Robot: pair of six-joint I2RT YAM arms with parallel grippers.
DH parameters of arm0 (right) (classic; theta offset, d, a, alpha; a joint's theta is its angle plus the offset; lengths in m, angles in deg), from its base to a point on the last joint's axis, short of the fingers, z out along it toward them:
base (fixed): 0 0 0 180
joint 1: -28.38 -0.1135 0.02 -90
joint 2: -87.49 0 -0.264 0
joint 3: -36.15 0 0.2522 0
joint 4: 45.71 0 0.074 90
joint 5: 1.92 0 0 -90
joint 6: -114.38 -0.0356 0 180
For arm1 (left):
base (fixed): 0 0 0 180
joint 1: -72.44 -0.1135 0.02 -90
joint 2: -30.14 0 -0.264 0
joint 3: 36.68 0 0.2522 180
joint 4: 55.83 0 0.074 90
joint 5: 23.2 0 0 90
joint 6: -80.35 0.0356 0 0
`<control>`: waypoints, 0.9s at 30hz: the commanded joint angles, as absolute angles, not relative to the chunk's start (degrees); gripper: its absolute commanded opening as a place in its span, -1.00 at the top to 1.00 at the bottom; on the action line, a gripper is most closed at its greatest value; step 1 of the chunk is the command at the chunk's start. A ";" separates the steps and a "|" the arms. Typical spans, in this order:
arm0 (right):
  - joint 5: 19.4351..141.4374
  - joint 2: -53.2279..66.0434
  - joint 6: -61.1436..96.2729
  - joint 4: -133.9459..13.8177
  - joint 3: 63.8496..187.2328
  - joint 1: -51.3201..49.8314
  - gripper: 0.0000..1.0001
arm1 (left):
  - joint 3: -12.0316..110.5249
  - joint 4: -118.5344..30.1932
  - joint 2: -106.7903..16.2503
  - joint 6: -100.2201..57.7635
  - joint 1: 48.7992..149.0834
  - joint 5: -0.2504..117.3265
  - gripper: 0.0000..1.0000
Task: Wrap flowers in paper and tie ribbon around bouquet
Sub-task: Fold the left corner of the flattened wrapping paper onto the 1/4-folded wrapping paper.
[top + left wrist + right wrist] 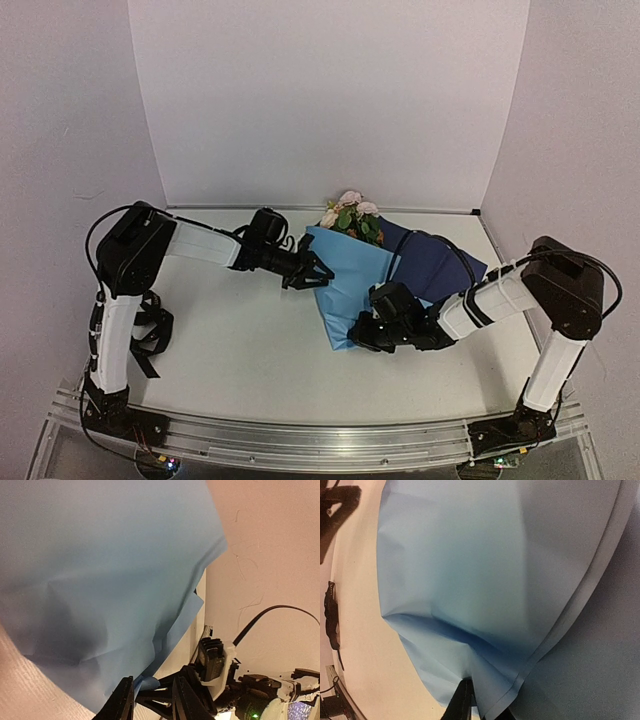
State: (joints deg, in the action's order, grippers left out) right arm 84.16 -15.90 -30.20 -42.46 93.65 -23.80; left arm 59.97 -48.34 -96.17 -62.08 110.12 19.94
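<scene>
Paper (350, 285) is reaching in between the left fingers (124, 702), which are standing spread around a loose corner of it. The right fingers (463, 702) are straddling its folded hem at the near end, though I cannot tell whether they are pinching it. Light blue, creased and springy, the sheet is lying folded over the flowers (352, 215) mid-table (240, 340), rose heads poking out beyond; with so little holding it, the fold is risking springing open and baring the thin stems.
</scene>
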 commanded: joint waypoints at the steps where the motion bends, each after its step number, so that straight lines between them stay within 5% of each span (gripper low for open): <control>1: 85.65 -13.21 -28.42 -46.38 94.91 -24.35 0.60 | 62.16 -50.28 -100.30 -62.40 111.07 20.94 0.49; 9: 87.01 -9.86 -25.41 -50.60 96.52 -25.20 0.14 | 64.26 -46.94 -103.89 -61.43 111.09 22.31 0.53; 27: 85.22 -16.27 -25.97 -52.90 102.48 -28.79 0.15 | 64.62 -46.24 -104.99 -61.28 111.06 21.84 0.54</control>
